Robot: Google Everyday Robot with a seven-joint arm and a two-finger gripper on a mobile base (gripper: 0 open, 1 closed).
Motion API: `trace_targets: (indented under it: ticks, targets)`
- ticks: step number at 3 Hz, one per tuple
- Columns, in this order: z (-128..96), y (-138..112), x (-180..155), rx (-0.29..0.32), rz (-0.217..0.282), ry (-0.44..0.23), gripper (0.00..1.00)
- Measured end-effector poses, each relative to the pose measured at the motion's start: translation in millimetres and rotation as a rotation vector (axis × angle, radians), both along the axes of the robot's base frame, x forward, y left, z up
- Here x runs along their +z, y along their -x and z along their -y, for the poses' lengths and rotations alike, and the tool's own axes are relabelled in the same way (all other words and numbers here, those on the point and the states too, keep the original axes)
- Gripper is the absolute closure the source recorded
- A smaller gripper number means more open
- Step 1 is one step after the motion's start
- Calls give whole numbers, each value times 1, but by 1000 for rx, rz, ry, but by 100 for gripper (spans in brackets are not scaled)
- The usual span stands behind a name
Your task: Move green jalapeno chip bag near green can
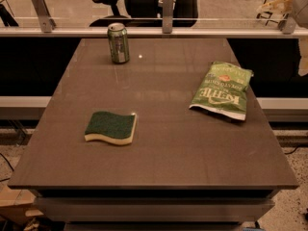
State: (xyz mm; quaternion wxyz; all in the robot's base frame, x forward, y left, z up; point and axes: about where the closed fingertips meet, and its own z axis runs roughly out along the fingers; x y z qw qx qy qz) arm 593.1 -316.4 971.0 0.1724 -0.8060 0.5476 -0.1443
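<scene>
The green jalapeno chip bag (pixel 221 89) lies flat on the right side of the brown table (pixel 163 177), with white "KETTLE" lettering and a white edge toward me. The green can (pixel 118 43) stands upright at the table's back left. The two are far apart, about half the table's width. My gripper (pixel 276 1) is at the top right corner of the camera view, raised beyond the table's back right corner, well away from the bag and touching nothing on the table.
A yellow sponge with a dark green top (pixel 110 127) lies on the table's left front. A rail with metal posts (pixel 167 13) runs behind the table, with an office chair (pixel 144 1) beyond it. Part of my arm (pixel 303 57) shows at the right edge.
</scene>
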Motion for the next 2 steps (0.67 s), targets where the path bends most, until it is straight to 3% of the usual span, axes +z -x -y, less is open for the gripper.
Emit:
trace_targets:
  ticks: [2]
  targets:
    - [-19,-14,-14,136,50,-29,0]
